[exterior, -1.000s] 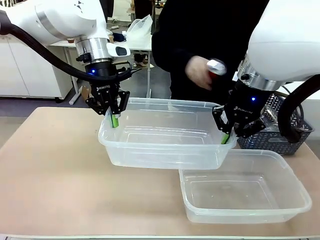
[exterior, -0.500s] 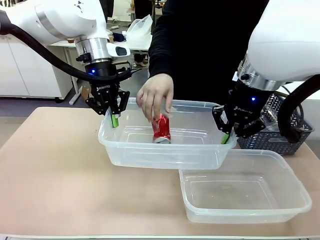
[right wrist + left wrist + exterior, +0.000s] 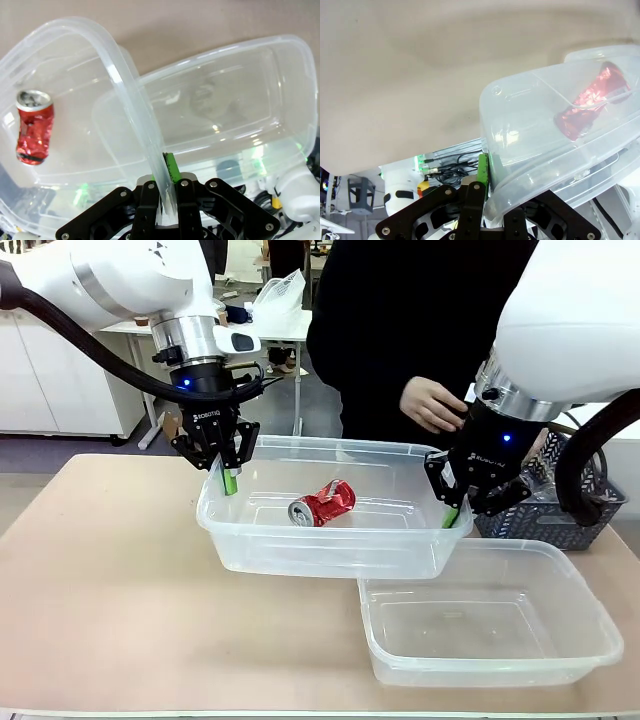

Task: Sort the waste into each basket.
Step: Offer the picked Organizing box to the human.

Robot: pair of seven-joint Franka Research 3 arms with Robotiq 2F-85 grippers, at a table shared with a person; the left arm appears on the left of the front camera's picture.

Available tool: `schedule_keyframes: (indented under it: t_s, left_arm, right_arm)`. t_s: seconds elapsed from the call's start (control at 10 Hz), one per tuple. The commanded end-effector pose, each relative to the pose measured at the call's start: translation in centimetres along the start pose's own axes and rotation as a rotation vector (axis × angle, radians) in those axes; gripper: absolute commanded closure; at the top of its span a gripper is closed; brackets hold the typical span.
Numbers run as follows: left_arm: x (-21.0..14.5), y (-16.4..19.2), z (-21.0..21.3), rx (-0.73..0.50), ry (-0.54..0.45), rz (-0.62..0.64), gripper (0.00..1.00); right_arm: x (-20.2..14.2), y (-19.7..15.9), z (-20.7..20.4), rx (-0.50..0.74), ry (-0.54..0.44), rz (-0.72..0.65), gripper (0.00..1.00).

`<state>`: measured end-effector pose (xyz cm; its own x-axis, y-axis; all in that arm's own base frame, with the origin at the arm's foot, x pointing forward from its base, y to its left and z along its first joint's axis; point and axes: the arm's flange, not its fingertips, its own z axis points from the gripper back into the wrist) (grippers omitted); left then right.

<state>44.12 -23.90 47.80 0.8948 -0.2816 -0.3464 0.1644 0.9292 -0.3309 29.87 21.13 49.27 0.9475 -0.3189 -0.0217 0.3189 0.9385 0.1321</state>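
Our left gripper [image 3: 229, 478] is clamped on the left end rim of a clear basket [image 3: 330, 552]. Our right gripper [image 3: 451, 512] pinches the rim at the opposite end, green pads against the plastic. Inside this basket we see a dented red can [image 3: 322, 503] lying on its side near the middle. A second basket [image 3: 600, 635] sits on the table [image 3: 100, 580] just in front, to the right. The person's hand [image 3: 432, 403] hovers beyond the far rim.

- We're pinching the rim of the clear basket [image 3: 520, 120] in our left gripper [image 3: 490, 182].
- We're watching a crushed red can [image 3: 590, 107] lying inside it, over the tan table [image 3: 420, 75].
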Motion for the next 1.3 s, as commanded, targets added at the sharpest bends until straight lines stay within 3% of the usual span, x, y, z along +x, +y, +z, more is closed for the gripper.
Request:
schedule_keyframes:
  t_s: [0.0, 1.2]
  left_arm:
    - [-0.63, -0.13, 0.48, -0.007, 0.001, -0.011, 0.95]
    - [-0.63, -0.13, 0.48, -0.007, 0.001, -0.011, 0.95]
  right_arm:
    - [0.7, -0.38, -0.12, 0.012, 0.013, -0.018, 0.96]
    - [0.7, -0.38, -0.12, 0.012, 0.013, -0.018, 0.96]
